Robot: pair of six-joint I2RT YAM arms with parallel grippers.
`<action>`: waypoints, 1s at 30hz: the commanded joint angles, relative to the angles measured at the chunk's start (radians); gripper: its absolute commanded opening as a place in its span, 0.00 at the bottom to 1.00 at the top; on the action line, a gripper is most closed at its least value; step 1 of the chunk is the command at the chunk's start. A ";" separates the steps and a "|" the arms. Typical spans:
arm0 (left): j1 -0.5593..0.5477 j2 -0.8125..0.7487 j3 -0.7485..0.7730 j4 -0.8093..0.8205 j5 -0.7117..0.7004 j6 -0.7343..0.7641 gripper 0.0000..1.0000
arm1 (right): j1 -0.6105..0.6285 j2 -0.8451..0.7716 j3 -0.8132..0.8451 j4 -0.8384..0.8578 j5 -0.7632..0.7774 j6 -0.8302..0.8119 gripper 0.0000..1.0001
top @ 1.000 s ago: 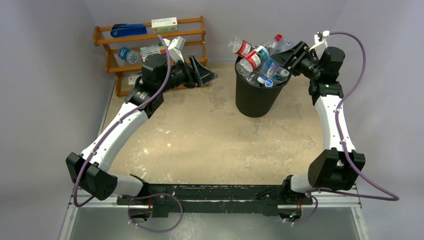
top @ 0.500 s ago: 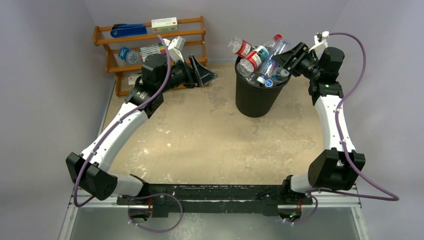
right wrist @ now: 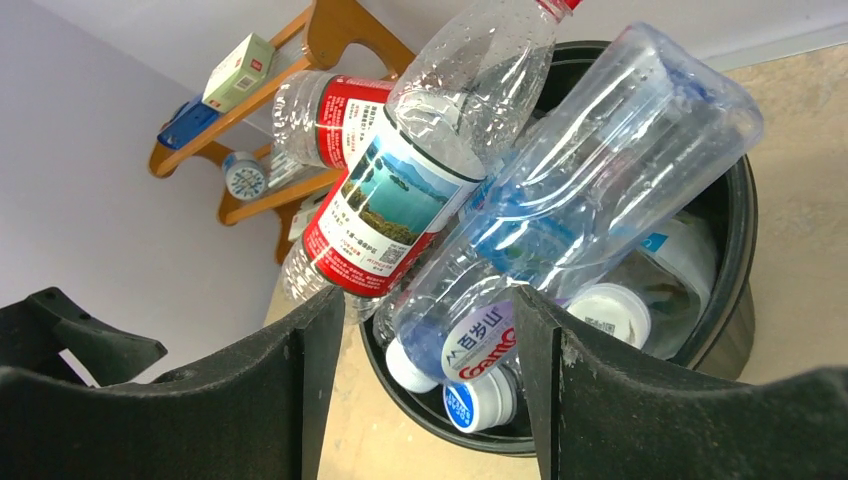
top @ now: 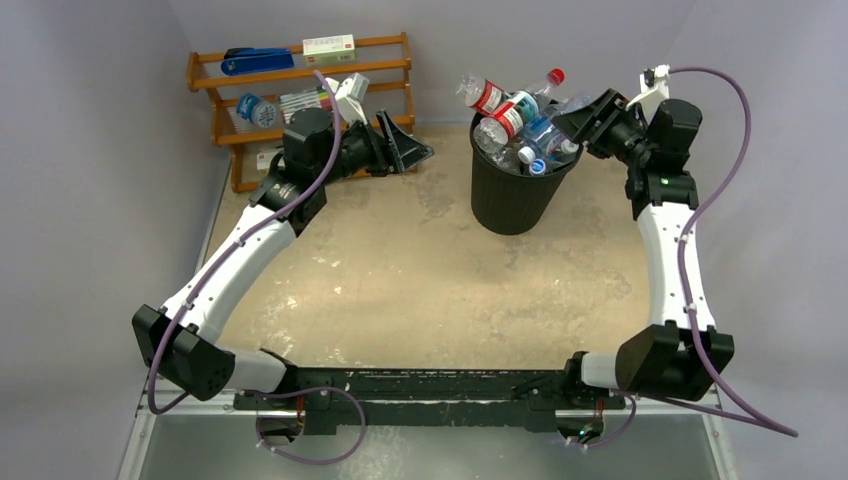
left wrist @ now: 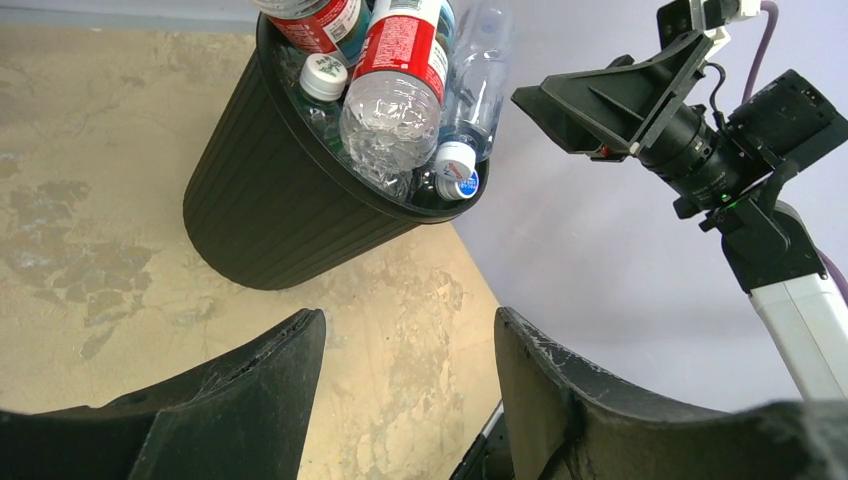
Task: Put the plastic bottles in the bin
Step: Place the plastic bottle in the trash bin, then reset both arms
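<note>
The black bin (top: 512, 195) stands at the back of the table, heaped above its rim with several plastic bottles (top: 515, 125), clear with red, blue and white labels. In the right wrist view a clear blue-labelled bottle (right wrist: 570, 200) lies on top of the heap beside a red-labelled one (right wrist: 385, 215). My right gripper (top: 588, 118) is open and empty, just right of the bin's rim (right wrist: 735, 250). My left gripper (top: 405, 148) is open and empty, left of the bin, in front of the rack. One more bottle (top: 258, 110) lies on the rack's middle tier. The left wrist view shows the bin (left wrist: 270, 200).
The wooden three-tier rack (top: 300, 75) stands at the back left with a blue stapler (top: 255, 60) and a white box (top: 328, 45) on its top tier. Grey walls close the back and both sides. The table's worn tan top (top: 420, 270) spreads in front of the bin.
My right gripper has moved slightly to the right, still close to the bin, with the blue-labelled bottle on the heap. The left arm has not moved.
</note>
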 commanded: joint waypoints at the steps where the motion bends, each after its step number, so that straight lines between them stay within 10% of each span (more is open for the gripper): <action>1: 0.006 -0.038 0.008 0.033 0.000 0.015 0.62 | -0.009 -0.031 0.022 -0.004 0.018 -0.038 0.66; 9: 0.010 -0.040 0.032 -0.027 -0.026 0.040 0.63 | -0.013 -0.053 0.016 0.003 -0.001 -0.051 0.73; 15: 0.014 -0.043 0.044 -0.073 -0.075 0.071 0.72 | -0.013 -0.093 0.030 -0.006 -0.037 -0.090 1.00; 30: 0.023 -0.056 -0.013 -0.195 -0.364 0.137 0.78 | -0.013 -0.211 -0.077 -0.039 0.020 -0.197 1.00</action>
